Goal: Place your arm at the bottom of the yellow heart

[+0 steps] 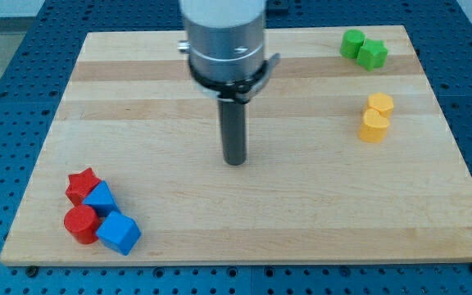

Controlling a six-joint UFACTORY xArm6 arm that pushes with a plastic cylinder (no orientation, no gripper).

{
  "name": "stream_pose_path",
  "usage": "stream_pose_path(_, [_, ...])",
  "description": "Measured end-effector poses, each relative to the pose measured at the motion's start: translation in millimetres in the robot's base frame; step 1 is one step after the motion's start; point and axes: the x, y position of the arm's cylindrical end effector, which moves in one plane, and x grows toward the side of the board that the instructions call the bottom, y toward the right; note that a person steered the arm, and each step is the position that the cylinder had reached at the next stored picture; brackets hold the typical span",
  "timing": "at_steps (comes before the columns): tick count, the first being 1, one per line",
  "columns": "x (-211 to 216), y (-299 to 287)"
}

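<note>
Two yellow blocks stand touching near the view's right edge. The lower one looks like the yellow heart point(374, 127), and the upper one is a yellow pentagon-like block point(380, 103). My tip point(234, 162) rests on the wooden board point(301, 213) near its middle. It is far to the view's left of the yellow heart and slightly lower than it, touching no block.
A green round block point(352, 42) and a green star point(374, 55) sit together at the view's top right. At the bottom left, a red star point(81, 183), a blue block point(102, 199), a red round block point(79, 224) and a blue cube point(120, 233) are clustered.
</note>
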Motion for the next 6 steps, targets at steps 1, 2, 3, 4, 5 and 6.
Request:
stream_pose_path(1, [0.0,0.7])
stream_pose_path(2, [0.0,1.4])
stream_pose_path(3, [0.0,1.4])
stream_pose_path(4, [-1.8,1.4])
stream_pose_path(5, [-6.1,1.4])
stream_pose_path(6, [-7.3,1.4])
